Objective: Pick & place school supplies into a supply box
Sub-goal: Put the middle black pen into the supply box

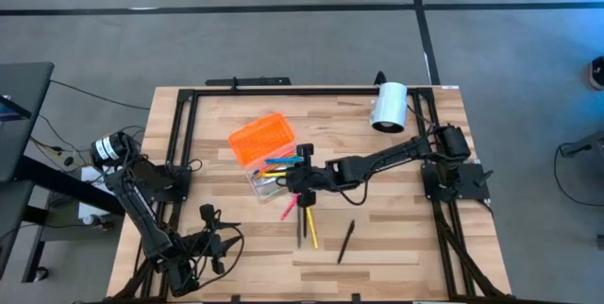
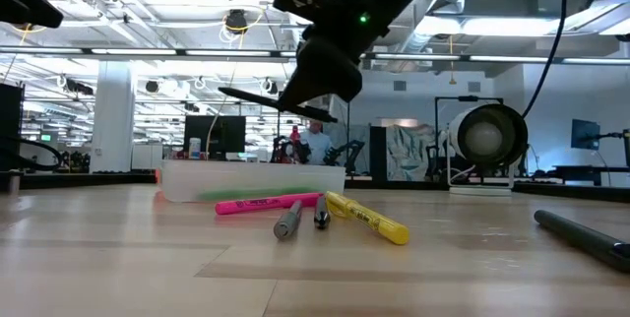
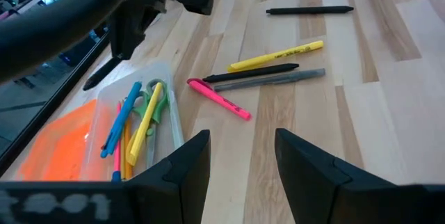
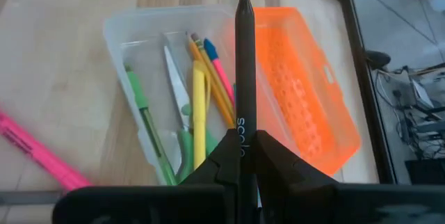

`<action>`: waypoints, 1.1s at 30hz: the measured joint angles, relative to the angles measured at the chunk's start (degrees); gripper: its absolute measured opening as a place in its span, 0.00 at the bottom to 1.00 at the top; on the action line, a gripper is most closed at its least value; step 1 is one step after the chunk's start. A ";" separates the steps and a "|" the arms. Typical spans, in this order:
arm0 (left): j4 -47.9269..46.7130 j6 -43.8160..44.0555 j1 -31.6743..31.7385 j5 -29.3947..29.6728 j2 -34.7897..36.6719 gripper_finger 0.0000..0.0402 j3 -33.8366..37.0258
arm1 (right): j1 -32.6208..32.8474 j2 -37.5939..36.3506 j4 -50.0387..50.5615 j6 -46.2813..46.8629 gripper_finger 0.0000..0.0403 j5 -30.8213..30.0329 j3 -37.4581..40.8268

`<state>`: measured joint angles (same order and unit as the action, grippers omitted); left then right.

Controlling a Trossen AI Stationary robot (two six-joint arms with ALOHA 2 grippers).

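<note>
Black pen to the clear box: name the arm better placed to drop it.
Right. The right gripper grips the black pen above the clear box; the left gripper is open and farther off.

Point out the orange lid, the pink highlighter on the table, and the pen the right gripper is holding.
orange lid (image 1: 258, 138), high view, middle of its ribbed top.
pink highlighter (image 3: 220, 99), left wrist view, mid-barrel.
pen (image 4: 244, 64), right wrist view, barrel above the right gripper (image 4: 243, 149).

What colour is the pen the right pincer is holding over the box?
Black. The pen clamped in the right pincer shows best in the right wrist view.
</note>
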<state>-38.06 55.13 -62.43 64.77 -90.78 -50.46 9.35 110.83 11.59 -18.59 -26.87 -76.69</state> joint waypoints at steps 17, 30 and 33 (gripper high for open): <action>-0.02 0.02 0.00 0.59 0.00 0.38 0.00 | -3.08 0.00 -6.56 0.11 0.04 9.74 0.02; -0.01 0.94 0.00 1.29 0.00 0.38 0.01 | -4.22 0.00 -6.06 2.53 0.04 10.54 0.02; -0.02 0.96 0.00 1.29 0.00 0.38 0.02 | -4.73 0.02 -6.07 3.54 0.04 11.51 0.04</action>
<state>-38.08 56.10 -62.43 66.06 -90.78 -50.44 4.62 110.85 5.52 -15.05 -15.35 -76.64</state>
